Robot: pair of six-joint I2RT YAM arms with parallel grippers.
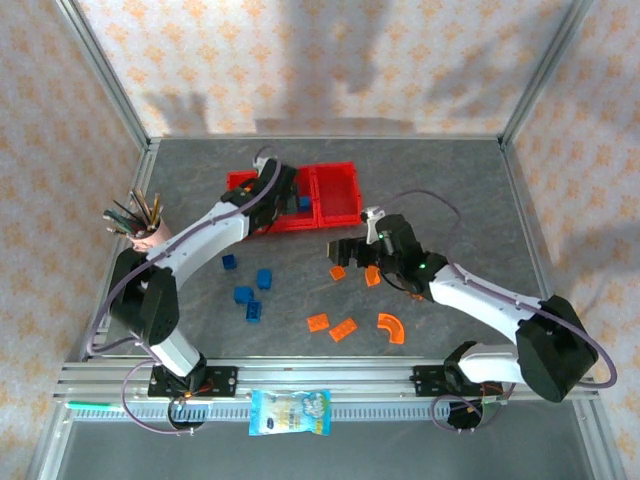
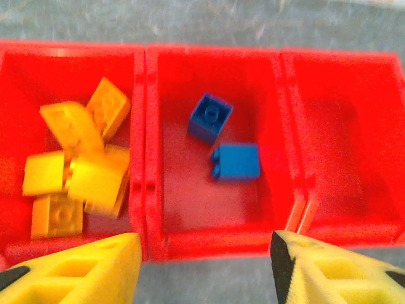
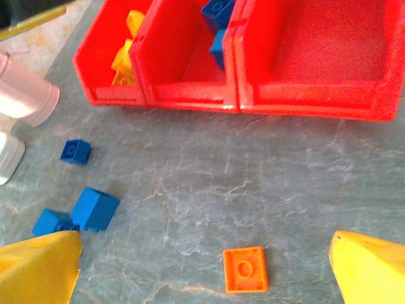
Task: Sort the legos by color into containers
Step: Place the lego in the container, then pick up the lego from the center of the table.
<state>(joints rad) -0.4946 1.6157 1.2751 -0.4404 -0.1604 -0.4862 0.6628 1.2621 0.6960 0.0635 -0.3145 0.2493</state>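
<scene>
Two blue plastic bricks lay in the middle bin of the red three-bin plastic tray, with the left gripper above it, parted and empty. In front of the tray, the fully spread right gripper hovered over a flat orange brick; descending and closing on it appeared to be the next step.
</scene>
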